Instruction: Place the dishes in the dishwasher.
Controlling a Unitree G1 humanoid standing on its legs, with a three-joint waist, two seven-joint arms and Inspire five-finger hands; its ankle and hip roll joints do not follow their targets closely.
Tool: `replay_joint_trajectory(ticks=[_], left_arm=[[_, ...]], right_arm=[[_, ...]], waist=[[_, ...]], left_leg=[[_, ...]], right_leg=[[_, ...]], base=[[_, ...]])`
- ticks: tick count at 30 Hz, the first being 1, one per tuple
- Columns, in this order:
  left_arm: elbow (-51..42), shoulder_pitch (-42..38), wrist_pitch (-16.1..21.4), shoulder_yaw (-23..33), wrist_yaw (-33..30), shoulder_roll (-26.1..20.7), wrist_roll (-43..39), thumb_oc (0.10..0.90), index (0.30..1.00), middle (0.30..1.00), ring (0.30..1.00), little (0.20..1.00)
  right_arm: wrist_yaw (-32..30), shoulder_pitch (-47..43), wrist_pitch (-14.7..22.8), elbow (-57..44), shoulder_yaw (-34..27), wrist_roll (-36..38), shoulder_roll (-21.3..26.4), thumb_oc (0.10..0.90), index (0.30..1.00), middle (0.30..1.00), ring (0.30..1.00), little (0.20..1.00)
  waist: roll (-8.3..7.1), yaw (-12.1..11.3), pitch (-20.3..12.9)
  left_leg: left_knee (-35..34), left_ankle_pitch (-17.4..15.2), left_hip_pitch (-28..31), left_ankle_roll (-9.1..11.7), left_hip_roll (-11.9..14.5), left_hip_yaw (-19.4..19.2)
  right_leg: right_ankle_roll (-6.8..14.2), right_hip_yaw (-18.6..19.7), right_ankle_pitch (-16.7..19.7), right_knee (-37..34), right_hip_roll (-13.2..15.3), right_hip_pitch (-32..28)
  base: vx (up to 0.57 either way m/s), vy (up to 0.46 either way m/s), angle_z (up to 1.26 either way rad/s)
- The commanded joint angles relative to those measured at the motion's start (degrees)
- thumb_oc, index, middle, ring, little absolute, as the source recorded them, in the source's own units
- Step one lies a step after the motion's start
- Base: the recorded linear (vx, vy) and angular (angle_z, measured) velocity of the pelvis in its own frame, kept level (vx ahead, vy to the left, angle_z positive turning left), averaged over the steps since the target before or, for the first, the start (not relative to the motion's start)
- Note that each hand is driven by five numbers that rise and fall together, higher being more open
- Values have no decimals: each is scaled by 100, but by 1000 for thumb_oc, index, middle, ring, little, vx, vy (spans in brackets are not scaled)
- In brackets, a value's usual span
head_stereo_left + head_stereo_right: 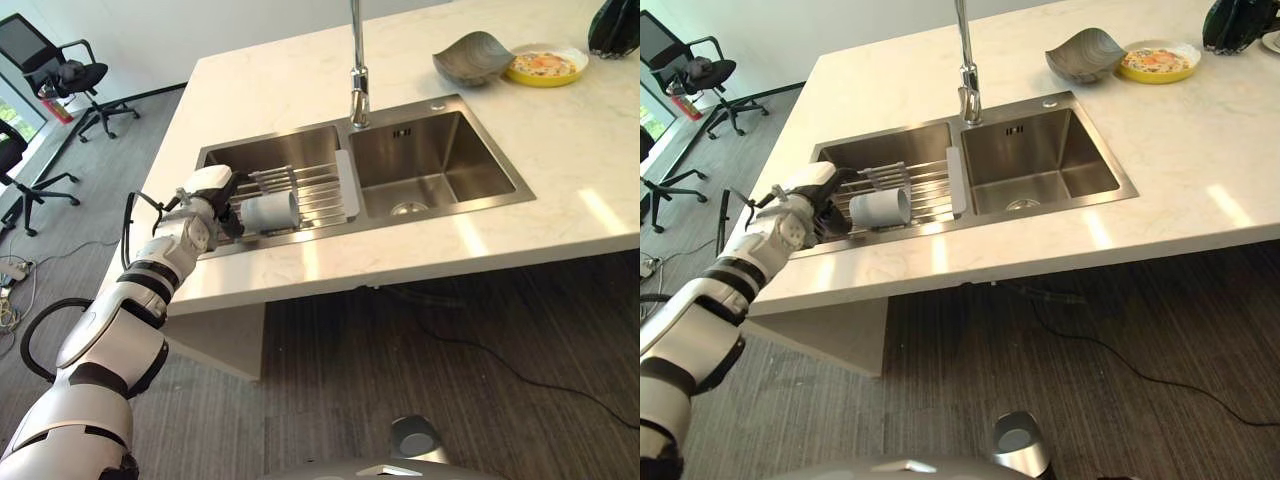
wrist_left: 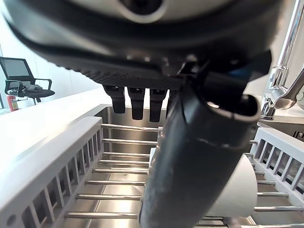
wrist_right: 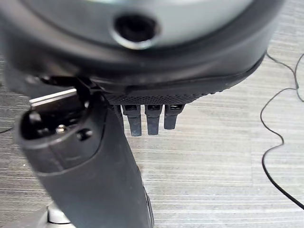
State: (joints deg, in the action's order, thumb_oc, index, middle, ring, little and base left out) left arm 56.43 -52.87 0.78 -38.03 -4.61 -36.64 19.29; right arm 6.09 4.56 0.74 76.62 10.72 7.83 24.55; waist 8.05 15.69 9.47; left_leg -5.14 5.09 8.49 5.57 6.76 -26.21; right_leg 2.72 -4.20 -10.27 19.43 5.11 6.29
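Observation:
A grey cup (image 1: pixel 270 212) lies on its side on the white dish rack (image 1: pixel 322 188) in the sink's left basin, its mouth towards the right. My left hand (image 1: pixel 212 200) reaches over the basin's left rim, right beside the cup's base. In the left wrist view its fingers (image 2: pixel 137 100) point out straight over the rack bars (image 2: pixel 52 161). Its thumb (image 2: pixel 190 166) lies alongside the cup (image 2: pixel 240 190), and I cannot tell whether they touch. Above grey carpet, my right hand (image 3: pixel 142 61) hangs with its fingers straight and holds nothing.
A tall faucet (image 1: pixel 357 90) stands behind the sink, and the right basin (image 1: pixel 430 165) holds nothing. At the counter's far right sit a grey bowl (image 1: pixel 472 57), a yellow plate (image 1: pixel 545 66) with food and a dark object (image 1: pixel 612 25). Office chairs (image 1: pixel 70 70) stand at the far left.

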Motion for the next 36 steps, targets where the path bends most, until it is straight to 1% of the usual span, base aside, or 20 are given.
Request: replay_joint_trajectory(ticks=[1,6,12,15,18,19,21,29,31,32,33,36], left_arm=[[3,-1041,62,237,-264,-277,90,800,900,900,900,900],[-165,-1099,96,157,-270,-228,132,800,900,900,900,900],[-91,-1146,91,113,-264,-115,148,800,900,900,900,900],[259,-1142,67,62,-200,-56,175,800,900,900,900,900],[478,-1121,57,51,-130,-40,202,800,900,900,900,900],[761,-1115,36,12,-91,-60,282,800,900,900,900,900],[929,-1081,7,32,-36,-44,257,800,900,900,900,900],[1577,-1023,-66,192,81,-227,100,800,900,900,900,900],[1664,-973,-101,296,95,-265,-1,800,900,900,900,900],[1664,-971,-101,298,95,-265,-2,529,493,493,493,493],[1701,-933,-122,319,106,-244,-20,400,300,300,300,300],[1786,-830,-141,295,140,-254,113,400,300,300,300,300]], right_arm=[[49,-67,30,-22,161,-97,-28,800,900,900,900,900],[55,-35,46,-42,169,-116,-15,800,900,900,900,900],[46,-31,71,-128,172,-73,32,800,900,900,900,900],[55,-36,68,-143,186,-97,65,800,900,900,900,900],[67,-38,68,-154,197,-114,85,800,900,900,900,900],[84,-33,65,-165,208,-116,103,800,900,900,900,900],[103,-23,66,-179,211,-102,122,800,900,900,900,900],[190,-5,34,-191,307,-102,156,800,900,900,900,900],[196,8,42,-248,309,-44,182,800,900,900,900,900],[196,8,42,-249,310,-44,183,800,900,900,900,900],[207,5,39,-251,337,-40,179,800,900,900,900,900],[227,66,33,-235,344,-58,165,800,900,900,900,900]], waist=[[-220,36,48],[-196,56,84],[-156,113,143],[-97,198,189],[-80,230,210],[-71,261,219],[-63,291,232],[-86,362,269],[-103,348,284],[-101,350,281],[-114,337,288],[-139,307,244]], left_leg=[[69,-263,386,342,92,42],[78,-261,346,348,96,30],[88,-260,320,351,90,-1],[92,-263,298,348,70,-33],[90,-262,301,352,64,-69],[93,-256,297,358,63,-97],[93,-255,289,362,64,-118],[81,-215,199,389,98,-154],[82,-196,135,392,101,-146],[82,-196,133,392,101,-146],[81,-185,113,395,113,-137],[66,-197,127,392,120,-123]], right_leg=[[702,-131,1018,-2056,343,-1003],[701,-102,1023,-2044,339,-947],[697,-52,1015,-2020,336,-890],[699,-2,1033,-1996,338,-812],[695,31,1033,-1986,321,-783],[695,50,1036,-1984,311,-764],[694,69,1043,-1975,301,-730],[670,82,1055,-1945,269,-606],[665,103,1058,-1919,252,-538],[664,103,1058,-1918,251,-535],[662,98,1062,-1912,247,-525],[655,88,1048,-1927,228,-563]], base=[[0,0,0],[-1,-2,-2],[-1,-2,-3],[-1,7,-7],[5,-2,-10],[4,-10,-17],[1,-13,-14],[-6,-8,-5],[0,0,0],[0,0,0],[0,0,0],[26,-11,0]])
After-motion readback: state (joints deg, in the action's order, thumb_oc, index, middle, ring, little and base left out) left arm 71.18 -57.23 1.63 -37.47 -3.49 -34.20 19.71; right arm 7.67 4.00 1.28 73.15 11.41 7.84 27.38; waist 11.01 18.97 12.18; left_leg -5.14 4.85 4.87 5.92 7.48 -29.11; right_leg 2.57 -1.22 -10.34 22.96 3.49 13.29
